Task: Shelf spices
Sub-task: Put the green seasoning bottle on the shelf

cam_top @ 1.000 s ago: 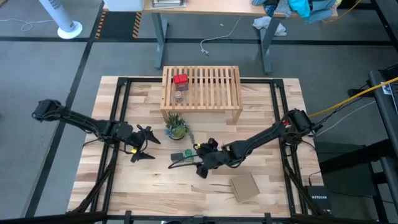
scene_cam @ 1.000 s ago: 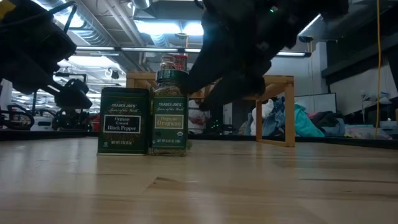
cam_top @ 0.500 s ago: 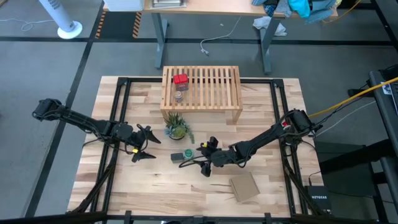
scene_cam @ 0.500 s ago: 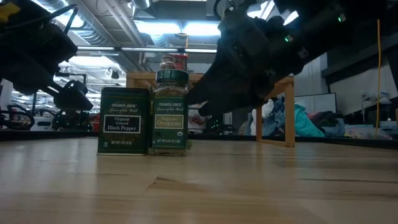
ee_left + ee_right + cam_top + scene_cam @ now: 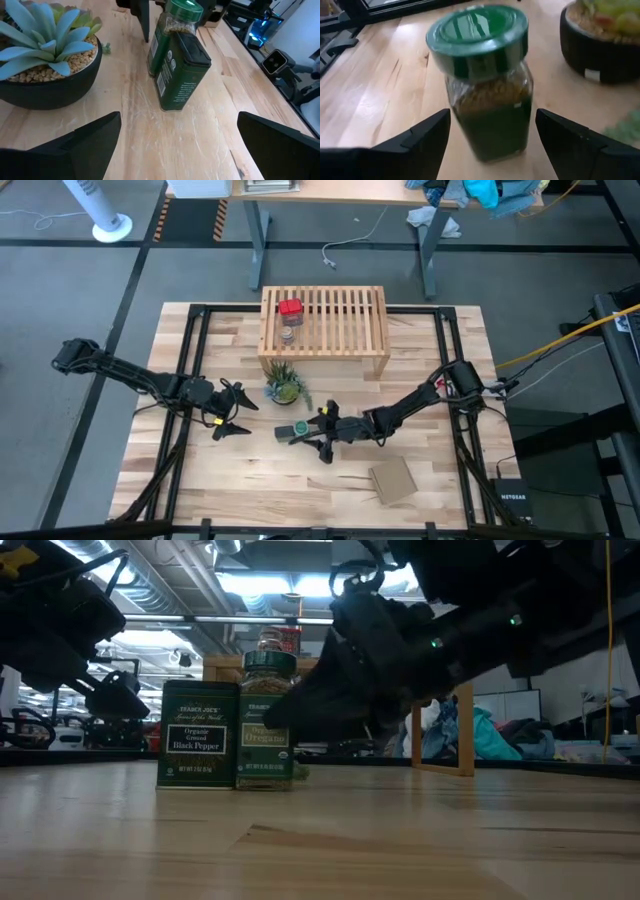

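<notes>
High view: the shelf stands at the middle of the worktop's far edge, with the red tin and the tiny clear jar already on its left part. The green-capped jar and the dark tin stand touching near the worktop's centre, just in front of the potted plant. The right pincer reaches in from the right edge, fingers spread around the jar; the left pincer waits wide open toward the left edge. A cardboard piece lies near the front edge.

Low view: the jar stands upright against the tin, the right arm's dark bulk close on its right side. I judge the grasp should take the jar alone, so the near finger must pass clear of the tin.

Left wrist view: the jar and tin press side to side, leaving no gap between them; the plant is close by.

Right wrist view: the jar sits centred between the spread fingers, not yet gripped. A good close, in my judgement, lands on the glass body below the cap, level and square, then lifts straight up before swinging toward the shelf, so neither the tin nor the plant is knocked.
</notes>
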Controlling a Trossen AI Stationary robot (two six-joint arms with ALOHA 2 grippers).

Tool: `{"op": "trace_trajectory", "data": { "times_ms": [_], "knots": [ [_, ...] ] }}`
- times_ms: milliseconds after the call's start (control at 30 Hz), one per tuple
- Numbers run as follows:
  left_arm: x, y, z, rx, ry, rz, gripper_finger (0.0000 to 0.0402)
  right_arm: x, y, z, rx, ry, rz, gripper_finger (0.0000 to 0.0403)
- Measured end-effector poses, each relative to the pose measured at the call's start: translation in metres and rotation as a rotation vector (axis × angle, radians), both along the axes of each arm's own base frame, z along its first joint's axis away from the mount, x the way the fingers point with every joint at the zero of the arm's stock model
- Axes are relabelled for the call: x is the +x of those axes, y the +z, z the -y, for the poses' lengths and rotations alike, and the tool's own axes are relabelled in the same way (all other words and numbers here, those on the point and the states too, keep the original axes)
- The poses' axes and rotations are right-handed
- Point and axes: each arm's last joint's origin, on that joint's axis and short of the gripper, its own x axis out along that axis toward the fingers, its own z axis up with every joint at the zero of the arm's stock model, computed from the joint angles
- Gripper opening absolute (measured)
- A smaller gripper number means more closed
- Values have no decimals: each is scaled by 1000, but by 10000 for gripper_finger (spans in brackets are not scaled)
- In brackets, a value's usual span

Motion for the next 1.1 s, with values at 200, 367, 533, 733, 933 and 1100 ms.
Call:
{"op": "trace_trajectory", "data": {
  "times_ms": [200,367,533,733,933,1100],
  "knots": [
    [0,-1,0,3,-1,-5,392,3,1,6,-26,-4,16,298],
    [0,-1,0,5,2,-5,392,3,2,7,-44,2,31,298],
    [0,-1,0,9,12,-4,392,4,3,6,-61,9,38,269],
    [0,-1,0,9,12,-4,392,4,3,6,-65,9,41,201],
    [0,-1,-1,9,12,-4,392,4,3,6,-65,10,40,201],
    [0,-1,-1,9,12,-4,392,4,5,6,-61,11,56,201]
  ]
}}
